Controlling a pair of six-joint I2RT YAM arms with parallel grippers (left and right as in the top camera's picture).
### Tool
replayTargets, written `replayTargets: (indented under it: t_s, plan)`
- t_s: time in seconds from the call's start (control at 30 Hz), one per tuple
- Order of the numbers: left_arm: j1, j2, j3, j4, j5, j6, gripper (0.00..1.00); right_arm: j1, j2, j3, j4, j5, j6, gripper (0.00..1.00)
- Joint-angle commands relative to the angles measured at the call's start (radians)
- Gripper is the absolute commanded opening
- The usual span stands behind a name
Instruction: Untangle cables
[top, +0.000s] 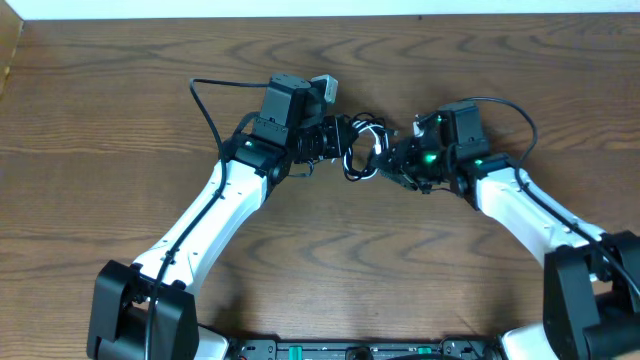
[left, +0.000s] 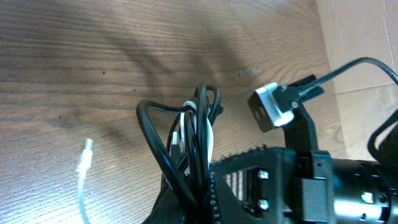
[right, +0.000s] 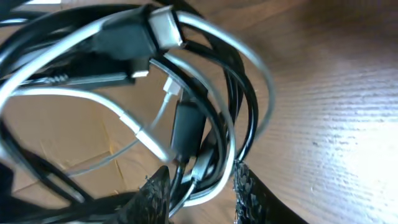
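Cables (right: 186, 124), black and white strands looped together, are filling my right wrist view, and the right gripper (right: 200, 190) has them between its part-open fingers. Overhead, I am seeing them bunched between both arms near the middle of the table (top: 100, 120). The left gripper (left: 189, 208) is clamping the loops from the other side, while one white plug end (left: 86, 149) is hanging loose above the wood.
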Motion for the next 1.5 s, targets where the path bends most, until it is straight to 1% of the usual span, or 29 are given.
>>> replayTargets:
  t_s: [0.0, 0.2, 0.33, 0.53, 0.7, 0.8, 0.87, 0.97, 1.03, 1.07, 1.1, 1.23, 1.47]
  plan:
    - [-0.02, -0.007, 0.021, 0.002, -0.003, -0.019, 0.07, 0.018, 0.031, 0.011, 0.045, 0.008, 0.039, 0.31]
    - [-0.047, -0.007, 0.021, 0.002, -0.003, -0.038, 0.07, 0.027, 0.043, 0.011, 0.078, 0.019, 0.046, 0.31]
    - [-0.046, -0.007, 0.021, 0.006, -0.003, -0.103, 0.08, 0.027, 0.053, 0.011, 0.088, 0.056, 0.047, 0.3]
    - [-0.046, -0.007, 0.021, 0.006, -0.003, -0.189, 0.07, 0.035, 0.085, 0.011, 0.113, 0.056, 0.054, 0.3]
    - [-0.047, -0.007, 0.021, 0.006, -0.002, -0.238, 0.07, 0.052, 0.108, 0.011, 0.154, 0.051, 0.054, 0.29]
    - [-0.047, -0.007, 0.021, 0.006, -0.002, -0.238, 0.07, 0.059, 0.108, 0.011, 0.173, 0.049, 0.054, 0.29]
    - [-0.046, -0.007, 0.021, 0.006, -0.003, -0.238, 0.08, 0.058, 0.108, 0.011, 0.172, 0.05, 0.053, 0.25]
    - [-0.044, -0.007, 0.021, 0.006, -0.008, -0.232, 0.07, 0.058, 0.108, 0.011, 0.161, 0.05, 0.02, 0.14]
    - [-0.038, -0.007, 0.021, 0.006, -0.016, -0.207, 0.07, 0.051, 0.108, 0.011, 0.146, 0.05, 0.007, 0.03]
    - [-0.032, -0.007, 0.021, 0.005, -0.023, -0.193, 0.07, 0.043, 0.107, 0.011, 0.141, 0.039, -0.011, 0.01]
    - [-0.027, -0.007, 0.021, 0.004, -0.034, -0.187, 0.07, 0.037, 0.107, 0.011, 0.141, 0.028, -0.025, 0.01]
    - [0.022, -0.007, 0.021, 0.002, -0.06, -0.167, 0.07, -0.018, 0.099, 0.011, 0.146, -0.134, -0.09, 0.01]
    - [0.051, -0.007, 0.021, 0.01, -0.079, -0.047, 0.07, -0.052, 0.041, 0.011, 0.146, -0.336, -0.203, 0.01]
